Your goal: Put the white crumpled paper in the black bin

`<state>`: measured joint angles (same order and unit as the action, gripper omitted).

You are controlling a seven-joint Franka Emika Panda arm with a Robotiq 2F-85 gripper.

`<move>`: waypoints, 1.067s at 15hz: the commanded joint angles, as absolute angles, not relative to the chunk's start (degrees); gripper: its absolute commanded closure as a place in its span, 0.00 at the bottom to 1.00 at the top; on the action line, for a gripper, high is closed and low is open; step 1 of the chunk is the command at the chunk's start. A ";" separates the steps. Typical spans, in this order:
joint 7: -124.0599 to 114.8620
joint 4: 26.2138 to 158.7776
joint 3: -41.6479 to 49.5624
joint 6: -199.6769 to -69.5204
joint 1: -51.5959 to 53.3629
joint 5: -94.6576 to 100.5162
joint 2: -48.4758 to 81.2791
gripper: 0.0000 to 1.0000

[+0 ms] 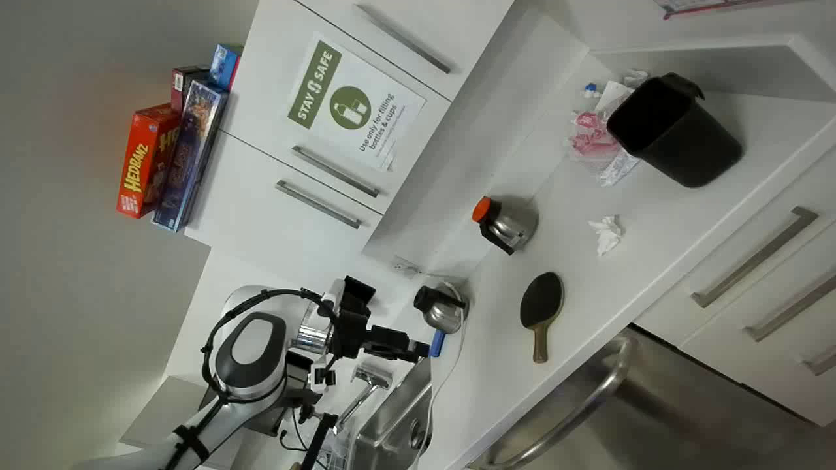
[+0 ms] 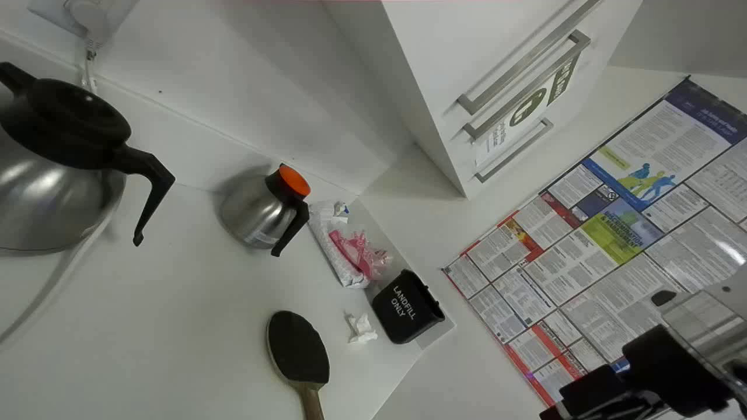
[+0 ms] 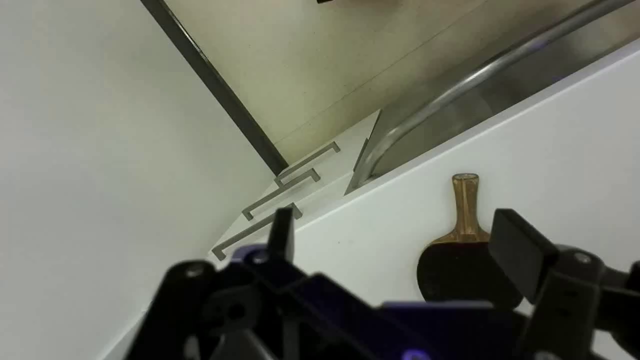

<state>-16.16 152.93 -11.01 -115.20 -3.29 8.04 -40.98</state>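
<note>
The white crumpled paper (image 1: 607, 235) lies on the counter between the paddle and the bin; it also shows in an exterior view (image 2: 360, 328). The black bin (image 1: 702, 143) stands upright on the counter near the end panel, and its "LANDFILL ONLY" side faces an exterior view (image 2: 402, 309). My gripper (image 1: 423, 350) is raised above the counter near the sink end, well apart from paper and bin. In the wrist view the gripper (image 3: 397, 240) is open with nothing between its fingers. Paper and bin are out of the wrist view.
A table-tennis paddle (image 1: 542, 300) lies on the counter, also in the wrist view (image 3: 465, 265). A steel jug with an orange lid (image 1: 516, 225) and a black-lidded jug (image 1: 444, 312) stand along the back. Pink-white packaging (image 1: 591, 140) lies beside the bin. Cupboards (image 1: 366, 111) hang above.
</note>
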 commanded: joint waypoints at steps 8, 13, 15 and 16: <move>-16.17 151.74 -9.43 -116.46 -3.13 8.78 -39.15 0.00; -11.86 147.38 -4.09 -122.85 -4.67 8.93 -31.09 0.00; -8.64 145.28 -1.32 -126.32 -4.85 8.41 -26.84 0.00; -6.43 144.23 0.18 -128.60 -4.73 8.03 -24.67 0.00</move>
